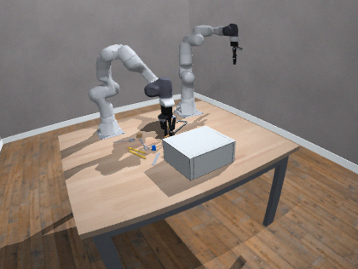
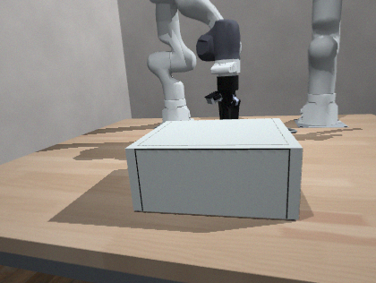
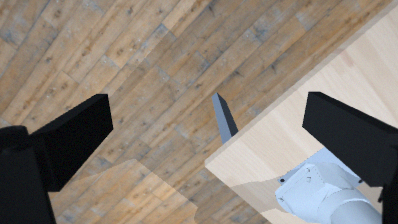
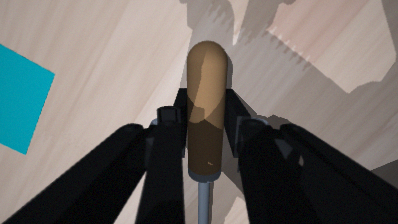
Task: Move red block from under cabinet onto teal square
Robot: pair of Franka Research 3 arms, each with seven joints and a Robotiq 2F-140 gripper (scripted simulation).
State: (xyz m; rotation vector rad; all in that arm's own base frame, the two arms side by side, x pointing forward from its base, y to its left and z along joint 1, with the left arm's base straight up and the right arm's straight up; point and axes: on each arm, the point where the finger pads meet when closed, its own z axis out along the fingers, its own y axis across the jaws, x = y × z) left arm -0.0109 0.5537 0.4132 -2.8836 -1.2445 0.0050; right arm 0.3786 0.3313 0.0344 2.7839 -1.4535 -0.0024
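right gripper [image 1: 169, 131] [image 4: 206, 122] closed on the wooden handle [image 4: 206, 95] of a tool — likely the reach-in hook. left gripper [image 1: 234, 63] [image 3: 207, 111] wide, nothing held. red block out of sight, presumably under cabinet [image 1: 198, 140] [image 2: 212, 179]; teal square [image 4: 22, 100] bare where visible. extraction and placing remain.

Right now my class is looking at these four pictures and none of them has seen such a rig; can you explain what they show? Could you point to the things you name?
Two white robot arms stand on a wooden table, each ending in a black two-fingered gripper. The top view looks down from high up; the exterior view looks across the table, past a grey cabinet [image 1: 199, 141] [image 2: 215, 181]. The other two come from cameras on the arms' wrists. The left gripper [image 1: 233, 63] [image 3: 208, 110] is open over the floor beyond the table edge. The right gripper [image 4: 205, 103] is closed on the brown handle [image 4: 207, 75] of a tool with a metal shaft. A teal square [image 4: 22, 102] lies nearby, partly in view. Yellow-handled pliers [image 1: 137, 153] and a small blue object [image 1: 153, 148] lie beside the cabinet.
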